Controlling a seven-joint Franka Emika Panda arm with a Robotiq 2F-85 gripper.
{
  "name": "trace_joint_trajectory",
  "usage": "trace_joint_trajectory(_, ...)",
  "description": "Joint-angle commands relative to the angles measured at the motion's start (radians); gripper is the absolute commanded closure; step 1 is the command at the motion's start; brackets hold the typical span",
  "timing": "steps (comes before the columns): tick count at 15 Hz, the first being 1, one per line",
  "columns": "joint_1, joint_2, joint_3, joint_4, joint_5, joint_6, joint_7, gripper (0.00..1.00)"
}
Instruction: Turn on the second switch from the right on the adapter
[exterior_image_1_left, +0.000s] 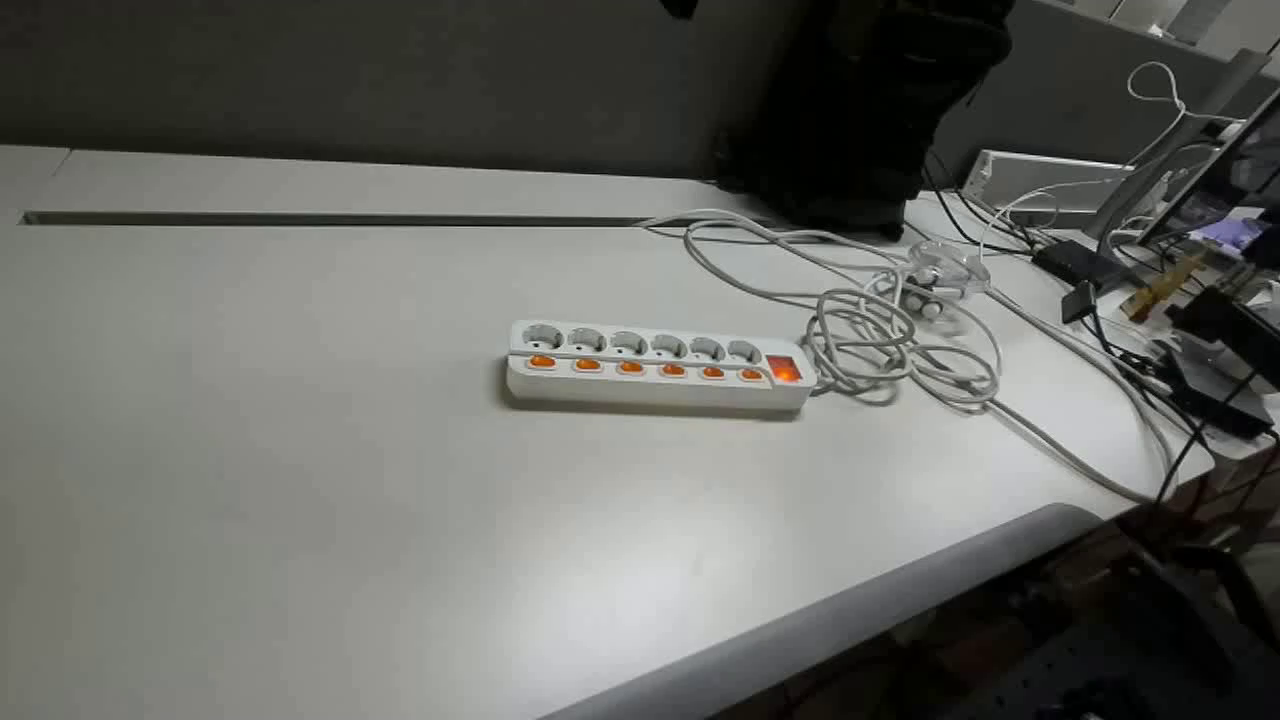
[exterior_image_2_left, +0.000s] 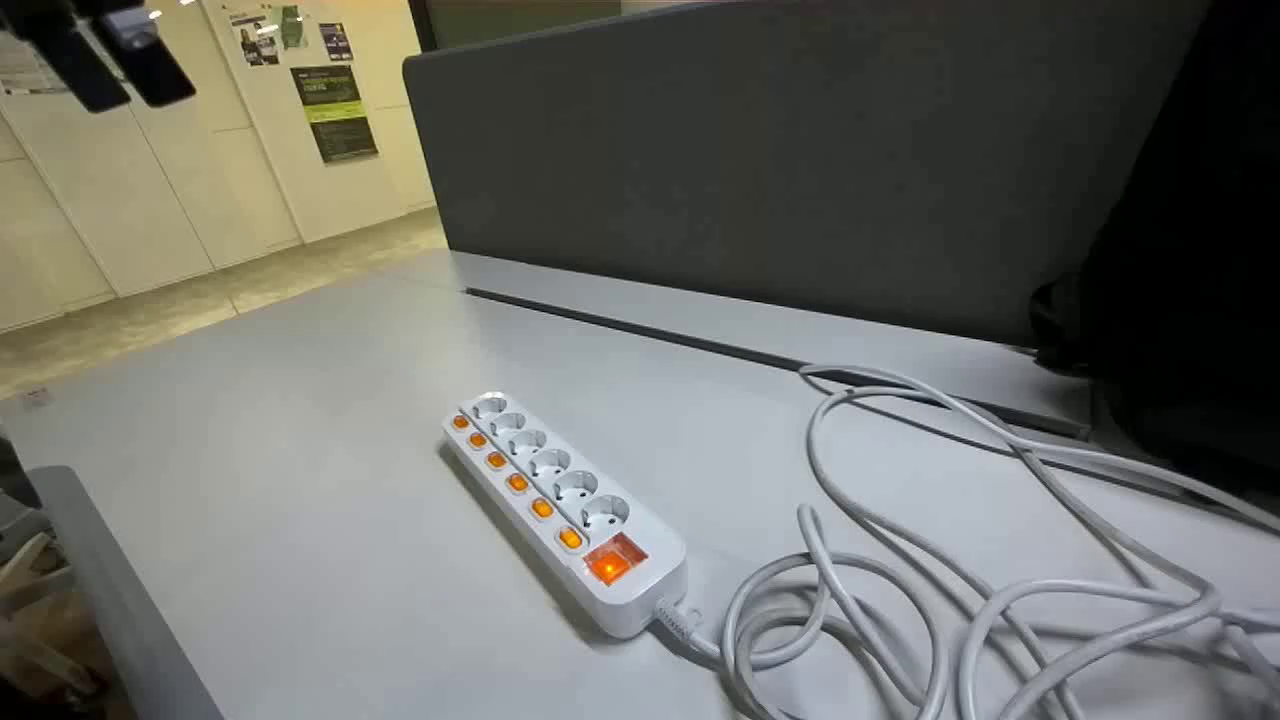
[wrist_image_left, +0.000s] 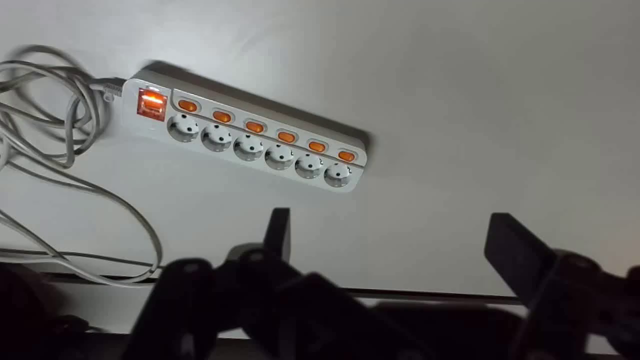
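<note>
The adapter is a white power strip (exterior_image_1_left: 650, 393) lying flat on the table; it also shows in an exterior view (exterior_image_2_left: 650, 585) and the wrist view (wrist_image_left: 131, 112). It has a row of sockets and a row of small orange switches. A larger orange main switch (exterior_image_1_left: 784, 369) at the cable end glows. Beside it are the rightmost small switch (exterior_image_1_left: 751, 375) and its neighbour (exterior_image_1_left: 712, 373). I cannot tell whether the small switches are lit. My gripper (wrist_image_left: 390, 215) is open and empty, high above the table and apart from the strip. Its fingers (exterior_image_2_left: 138, 95) show at an exterior view's top left.
A coiled grey cable (exterior_image_1_left: 860, 340) runs from the strip's main-switch end. A black bag (exterior_image_1_left: 860, 120) stands at the back against a dark partition (exterior_image_1_left: 350, 90). A slot (exterior_image_1_left: 330, 219) runs along the table's back. Electronics and cables (exterior_image_1_left: 1090, 265) crowd the right side.
</note>
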Motion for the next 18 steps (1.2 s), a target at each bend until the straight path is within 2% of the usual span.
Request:
trace_joint_trajectory(1, 0.009, 0.001, -0.009, 0.002, -0.008, -0.003, 0.006, 0.00)
trace_joint_trajectory(11, 0.002, 0.011, -0.013, 0.004, -0.005, -0.005, 0.013, 0.00)
trace_joint_trajectory(15, -0.055, 0.054, -0.049, -0.014, -0.008, 0.045, 0.038, 0.00)
trace_joint_trajectory(18, -0.133, 0.106, -0.059, -0.030, -0.045, 0.114, 0.070, 0.00)
